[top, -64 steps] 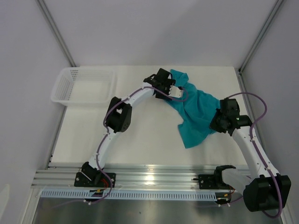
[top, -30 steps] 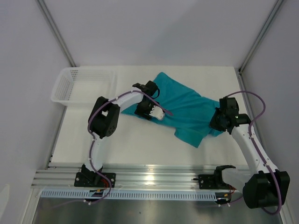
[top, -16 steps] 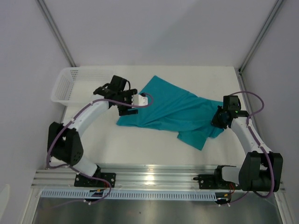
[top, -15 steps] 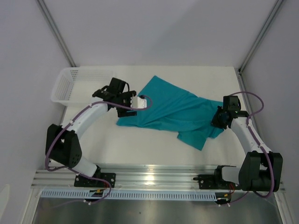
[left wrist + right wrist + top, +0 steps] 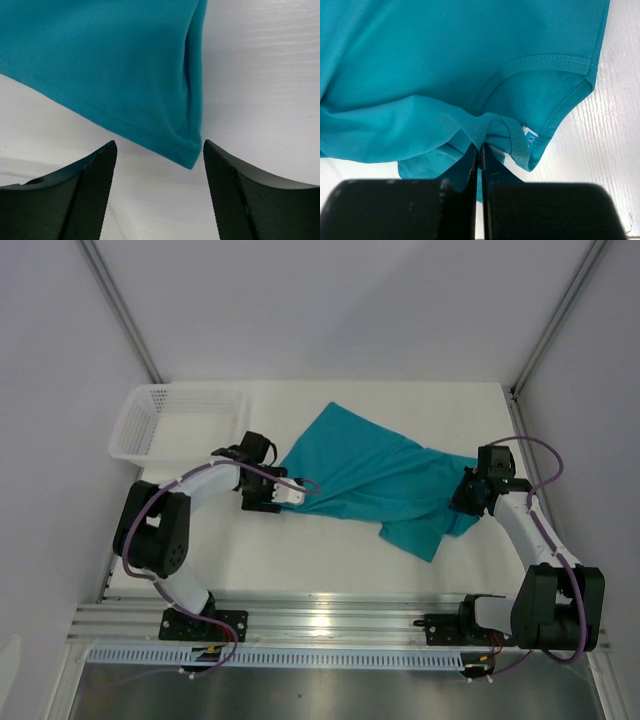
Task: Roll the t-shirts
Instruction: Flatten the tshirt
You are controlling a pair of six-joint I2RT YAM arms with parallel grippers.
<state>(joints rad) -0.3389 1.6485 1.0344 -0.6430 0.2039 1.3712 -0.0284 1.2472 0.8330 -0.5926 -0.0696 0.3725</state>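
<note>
Right jaws tight on t-shirt [image 5: 445,60]

Both arms are the same build. The left arm [image 5: 205,476] and right arm [image 5: 525,530] have white tube links and chunky black joint housings [image 5: 150,536]. A thin purple cable [image 5: 541,441] loops along each. Their black bases [image 5: 195,623] sit up front. The jaws are matte black and finely grained.
</note>
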